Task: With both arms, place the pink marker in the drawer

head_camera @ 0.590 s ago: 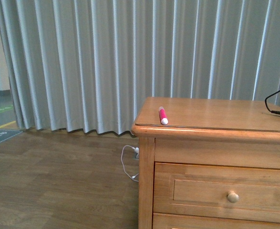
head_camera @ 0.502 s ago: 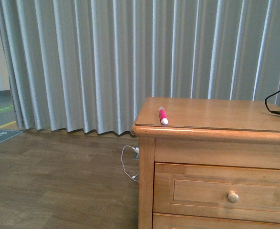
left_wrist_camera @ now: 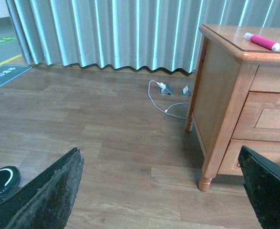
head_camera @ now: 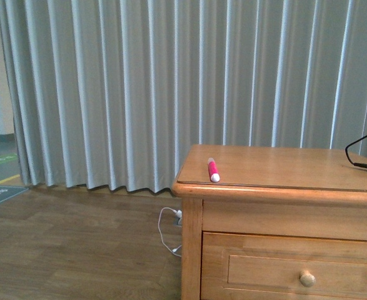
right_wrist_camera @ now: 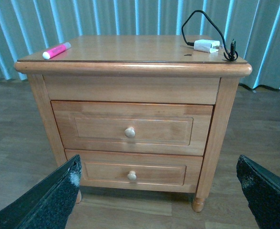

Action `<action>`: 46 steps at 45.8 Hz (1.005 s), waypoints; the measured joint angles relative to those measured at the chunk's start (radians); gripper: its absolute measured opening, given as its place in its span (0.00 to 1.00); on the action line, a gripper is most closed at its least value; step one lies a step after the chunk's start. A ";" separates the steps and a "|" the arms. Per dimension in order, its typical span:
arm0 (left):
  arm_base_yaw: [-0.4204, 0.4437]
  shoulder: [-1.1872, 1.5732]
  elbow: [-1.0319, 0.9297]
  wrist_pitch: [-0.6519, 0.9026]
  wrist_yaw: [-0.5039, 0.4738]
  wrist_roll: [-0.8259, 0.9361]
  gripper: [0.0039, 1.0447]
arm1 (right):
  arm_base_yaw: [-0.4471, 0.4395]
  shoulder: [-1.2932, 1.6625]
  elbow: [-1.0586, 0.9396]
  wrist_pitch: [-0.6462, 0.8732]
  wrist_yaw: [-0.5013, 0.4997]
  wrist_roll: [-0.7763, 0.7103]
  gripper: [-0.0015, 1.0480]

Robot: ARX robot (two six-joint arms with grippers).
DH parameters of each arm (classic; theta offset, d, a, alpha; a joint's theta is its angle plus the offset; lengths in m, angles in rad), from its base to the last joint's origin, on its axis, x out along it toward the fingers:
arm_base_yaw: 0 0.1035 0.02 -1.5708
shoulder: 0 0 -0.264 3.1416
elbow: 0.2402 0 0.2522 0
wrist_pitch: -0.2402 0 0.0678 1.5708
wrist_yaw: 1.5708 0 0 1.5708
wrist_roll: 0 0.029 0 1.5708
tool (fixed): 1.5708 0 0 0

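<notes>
Backdrop: a grey pleated curtain (head_camera: 139, 94) hangs down to a wood-plank floor (head_camera: 77, 250) at the far side of the scene.
Cabinet: a honey-coloured wooden nightstand (head_camera: 192, 250) stands at the right of the front view, its far side close to the curtain.
Tabletop: the nightstand's flat wooden tabletop (head_camera: 283, 165) carries a marker at the left and a plug at the right.
Pink marker: the pink marker (head_camera: 213, 169) lies flat near the tabletop's near left corner, white end toward the near edge, with nothing touching it.
Drawer: the drawer (right_wrist_camera: 130, 128), the upper of two, is fully shut, with a round knob (right_wrist_camera: 129, 132) mid-panel. The lower drawer (right_wrist_camera: 135, 172) is shut too.
Plug: a white plug (right_wrist_camera: 206, 46) with a looping black cable (right_wrist_camera: 232, 52) rests toward the far right, well apart from the marker.
Cord: a white cord (head_camera: 165, 225) trails over the floor, left of the nightstand.
Left pincer: the left pincer (left_wrist_camera: 158, 152) gapes wide and empty, low over the floor to the nightstand's left.
Right pincer: the right pincer (right_wrist_camera: 158, 162) gapes wide and empty, facing the nightstand's front, clear of both drawers.
</notes>
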 joint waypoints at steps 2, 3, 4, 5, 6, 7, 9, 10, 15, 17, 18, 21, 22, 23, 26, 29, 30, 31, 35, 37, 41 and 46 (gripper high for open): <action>0.000 0.000 0.000 0.000 0.000 0.000 0.94 | 0.000 0.000 0.000 0.000 0.000 0.000 0.91; 0.000 0.000 0.000 0.000 0.000 0.000 0.94 | 0.000 0.000 0.000 0.000 0.000 0.000 0.91; 0.000 0.000 0.000 0.000 0.000 0.000 0.94 | 0.000 0.000 0.000 0.000 0.000 0.000 0.91; 0.000 0.000 0.000 0.000 0.000 0.000 0.94 | 0.000 0.000 0.000 0.000 0.000 0.000 0.91; 0.000 0.000 0.000 0.000 0.000 0.000 0.94 | 0.000 0.000 0.000 0.000 0.000 0.000 0.91; 0.000 0.000 0.000 0.000 0.000 0.000 0.94 | 0.000 0.000 0.000 0.000 0.000 0.000 0.91; 0.000 0.000 0.000 0.000 0.000 0.000 0.94 | 0.000 0.000 0.000 0.000 0.000 0.000 0.91; 0.000 0.000 0.000 0.000 0.000 0.000 0.94 | 0.000 0.000 0.000 0.000 0.000 0.000 0.91; 0.000 0.000 0.000 0.000 0.000 0.000 0.94 | 0.006 0.046 0.037 -0.100 0.033 0.011 0.91; 0.000 0.000 0.000 0.000 0.000 0.000 0.94 | 0.008 0.161 0.080 -0.167 0.037 0.029 0.91; 0.000 0.000 0.000 0.000 0.000 0.000 0.94 | 0.010 0.218 0.087 -0.153 0.035 0.031 0.91; 0.000 0.000 0.000 0.000 0.000 0.000 0.94 | 0.016 0.379 0.105 -0.053 0.036 0.040 0.91; 0.000 0.000 0.000 0.000 0.000 0.000 0.94 | 0.023 0.441 0.117 -0.008 0.036 0.047 0.91; 0.000 0.000 0.000 0.000 0.000 0.000 0.94 | 0.033 0.507 0.133 0.040 0.040 0.055 0.91; 0.000 0.000 0.000 0.000 0.000 0.000 0.94 | 0.089 0.708 0.187 0.185 0.083 0.073 0.91; 0.000 0.000 0.000 0.000 0.000 0.000 0.94 | 0.156 0.916 0.248 0.319 0.125 0.085 0.91; 0.000 0.000 0.000 0.000 0.000 0.000 0.94 | 0.176 0.983 0.272 0.359 0.140 0.087 0.91; 0.000 0.000 0.000 0.000 0.000 0.000 0.94 | 0.189 1.027 0.287 0.385 0.151 0.088 0.91; 0.000 0.000 0.000 0.000 0.000 0.000 0.94 | 0.238 1.217 0.367 0.483 0.190 0.092 0.91; 0.000 0.000 0.000 0.000 0.000 0.000 0.94 | 0.258 1.313 0.412 0.524 0.209 0.094 0.91; 0.000 0.000 0.000 0.000 0.000 0.000 0.94 | 0.278 1.439 0.478 0.563 0.227 0.103 0.91; 0.000 0.000 0.000 0.000 0.000 0.000 0.94 | 0.296 1.643 0.604 0.608 0.262 0.119 0.91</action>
